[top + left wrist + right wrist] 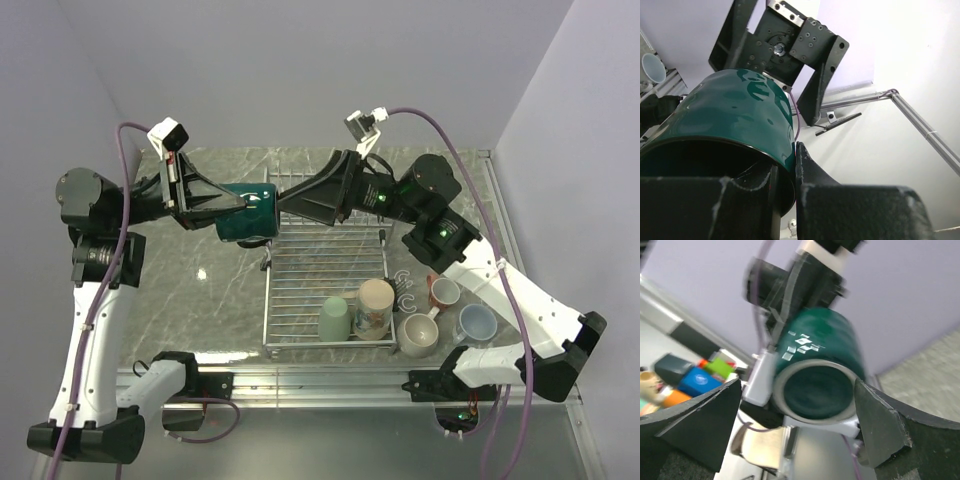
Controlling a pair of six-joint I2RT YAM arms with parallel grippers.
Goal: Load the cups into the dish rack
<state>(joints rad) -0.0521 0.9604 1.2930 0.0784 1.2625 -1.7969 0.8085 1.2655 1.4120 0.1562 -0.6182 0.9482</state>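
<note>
Pale purple walls (300,70) stand around a grey marble worktop (200,290).

The dark teal cup (248,212) is up in the air, lying on its side, just above the far left corner of the dish rack (330,270). The left claw (236,205) is clenched on its rim, with one finger inside the cup and one outside. That pinch is what keeps the cup from falling.

The right claw (282,203) comes at the cup from the rack's side. Its fingers are spread wide on each side of the cup's bottom end and are not squeezing it. I think the cup is held out like this so it can be passed from one arm to the other. The right arm may reach the rack more easily.

Inside the rack, at its near edge, a light green cup (335,318) sits upside down with a tan cup (374,308) just beside it. They already look loaded.

Three cups wait on the worktop just to the right of the rack: a cream cup (418,335), a red cup (443,292) and a pale blue cup (477,322).

So about a third of the job looks done.
</note>
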